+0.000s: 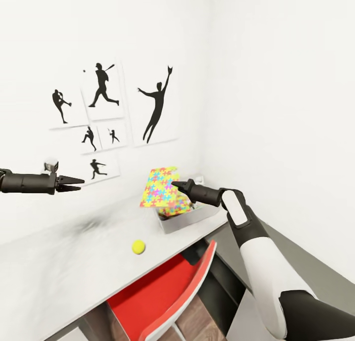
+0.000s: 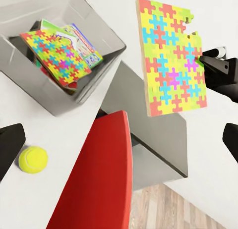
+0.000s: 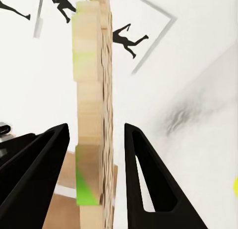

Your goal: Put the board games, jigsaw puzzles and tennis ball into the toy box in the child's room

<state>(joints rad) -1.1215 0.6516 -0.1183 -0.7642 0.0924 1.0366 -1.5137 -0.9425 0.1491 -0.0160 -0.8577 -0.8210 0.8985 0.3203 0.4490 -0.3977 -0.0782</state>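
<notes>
I read the right gripper (image 3: pixel 96 179) as closed around a jigsaw puzzle (image 1: pixel 160 187): in the right wrist view the board stands edge-on between the two dark fingers (image 3: pixel 39 174), with a narrow gap showing on either side, so I cannot confirm firm pad contact. The puzzle hangs in the air above the toy box (image 1: pixel 172 221), clear of its rim. In the head view its printed face is turned toward the camera and its long axis runs close to vertical, tilted slightly. In the left wrist view the gripper grasps it at one long edge, near a notched corner.

The left gripper (image 1: pixel 74 184) is extended over the bench (image 1: pixel 59 267), well apart from the box and from the held board. Its jaws stand parted — nothing lies between them.

The toy box sits at the far end of the bench, near the room corner. In the left wrist view it contains a second jigsaw puzzle (image 2: pixel 52 55) lying tilted, with a printed board game (image 2: pixel 82 40) partly beneath it.

The tennis ball (image 1: pixel 138 246) rests on the bench near its front edge, between the left gripper and the toy box — touching neither. A red chair (image 1: pixel 162 291) stands under the front edge. Athlete-silhouette pictures (image 1: pixel 103 109) hang on the wall behind the bench.
</notes>
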